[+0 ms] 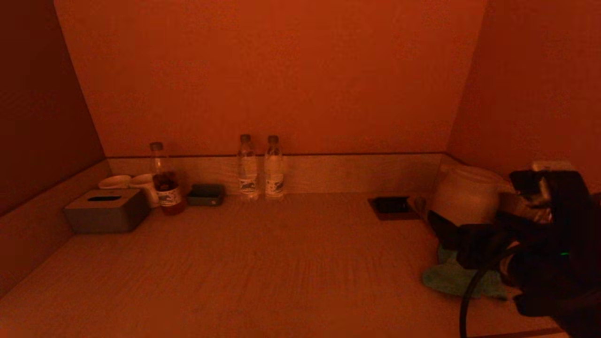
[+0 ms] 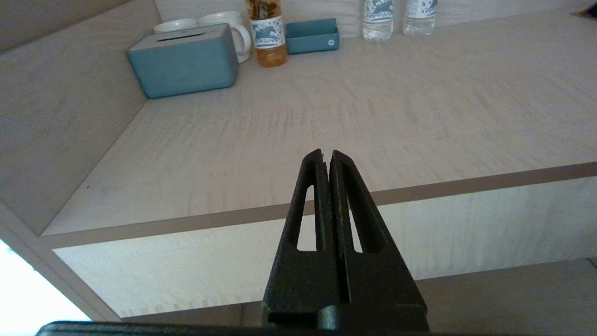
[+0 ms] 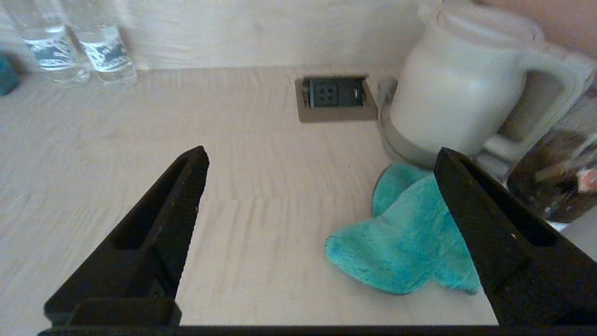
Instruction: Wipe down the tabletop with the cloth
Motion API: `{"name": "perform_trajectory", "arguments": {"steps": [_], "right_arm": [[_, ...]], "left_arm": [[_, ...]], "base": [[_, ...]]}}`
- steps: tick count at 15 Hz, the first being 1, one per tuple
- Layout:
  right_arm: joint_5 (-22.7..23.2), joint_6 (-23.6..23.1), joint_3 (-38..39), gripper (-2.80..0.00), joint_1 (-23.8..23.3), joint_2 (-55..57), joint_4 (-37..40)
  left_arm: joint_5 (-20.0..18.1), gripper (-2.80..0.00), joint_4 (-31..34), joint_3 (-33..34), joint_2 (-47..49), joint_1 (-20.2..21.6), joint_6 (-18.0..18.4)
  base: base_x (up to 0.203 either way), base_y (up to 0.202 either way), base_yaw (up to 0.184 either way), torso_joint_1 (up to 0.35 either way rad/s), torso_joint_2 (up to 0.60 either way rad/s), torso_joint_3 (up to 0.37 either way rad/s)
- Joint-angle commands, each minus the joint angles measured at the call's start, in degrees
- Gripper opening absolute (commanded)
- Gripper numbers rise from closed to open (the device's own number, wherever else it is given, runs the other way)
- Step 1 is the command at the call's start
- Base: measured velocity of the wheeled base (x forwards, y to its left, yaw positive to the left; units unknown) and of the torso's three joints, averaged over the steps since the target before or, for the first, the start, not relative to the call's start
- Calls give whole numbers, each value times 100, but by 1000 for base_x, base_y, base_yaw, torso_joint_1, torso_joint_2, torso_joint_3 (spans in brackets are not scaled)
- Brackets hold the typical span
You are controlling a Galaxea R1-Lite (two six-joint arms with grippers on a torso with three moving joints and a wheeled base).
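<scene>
A fluffy teal cloth [image 1: 450,277] lies crumpled on the pale wooden tabletop [image 1: 281,263] at the front right, just in front of the white kettle [image 1: 467,195]. My right gripper [image 1: 458,244] hovers over the cloth, open and empty. In the right wrist view the right gripper [image 3: 322,156] has its jaws wide apart, and the cloth [image 3: 401,247] lies beside one finger [image 3: 485,224], mostly between the two. My left gripper [image 2: 325,154] is shut and empty, parked low in front of the table's front edge, out of the head view.
Along the back wall stand a tissue box [image 1: 107,210], two cups [image 1: 141,184], a tea bottle [image 1: 165,180], a small tray [image 1: 206,194] and two water bottles [image 1: 260,169]. A sunken socket [image 1: 392,206] sits left of the kettle. A dark jar [image 3: 555,182] stands by the kettle's handle.
</scene>
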Motion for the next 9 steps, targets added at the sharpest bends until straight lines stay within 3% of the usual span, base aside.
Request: {"name": "perform_trajectory", "arguments": {"steps": [1,9], "right_arm": [[-16,-241,53,0,90,-250,-1],[-16,-542,84,0,165,-1223,771]], "left_arm": [[-2,-280,0,0,0,6,4],[-2,-280,0,0,0,-2,4]], "base": [[0,0,0,0,0,0],[0,0,0,0,0,0]]}}
